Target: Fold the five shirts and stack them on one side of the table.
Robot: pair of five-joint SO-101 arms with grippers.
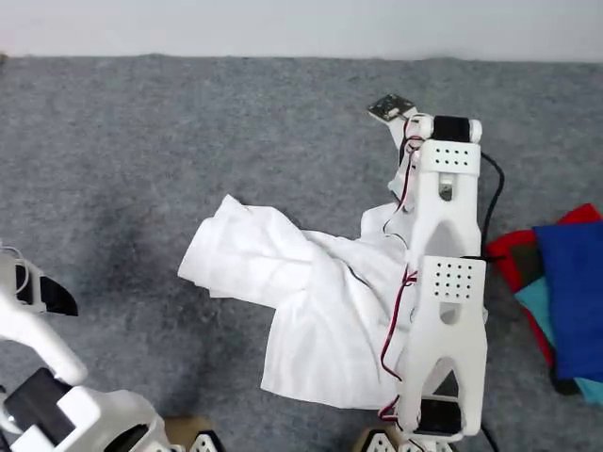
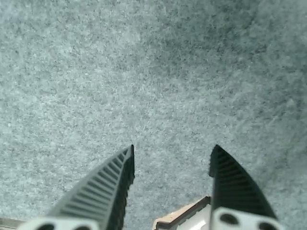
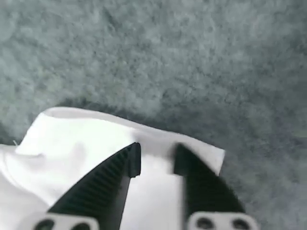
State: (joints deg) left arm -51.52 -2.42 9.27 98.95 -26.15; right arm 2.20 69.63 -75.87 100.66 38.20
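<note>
From above, we see the white shirt [image 1: 311, 311] crumpled, with folded shirts [image 1: 565, 282] stacked to the right of it. Our left fingers [image 2: 110, 187] are spread above bare surface [image 2: 144, 72]. Our right fingers [image 3: 115, 177], narrowly parted, straddle the shirt's edge. We judge spreading is in hand; next they must pinch and pull flat.

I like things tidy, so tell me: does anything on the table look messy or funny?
Yes. The white shirt lies crumpled and twisted in the middle of the grey table, not flat or folded. The stack of coloured shirts at the table's side is a bit uneven, with red and teal edges poking out under the blue one. Nothing looks torn.
</note>
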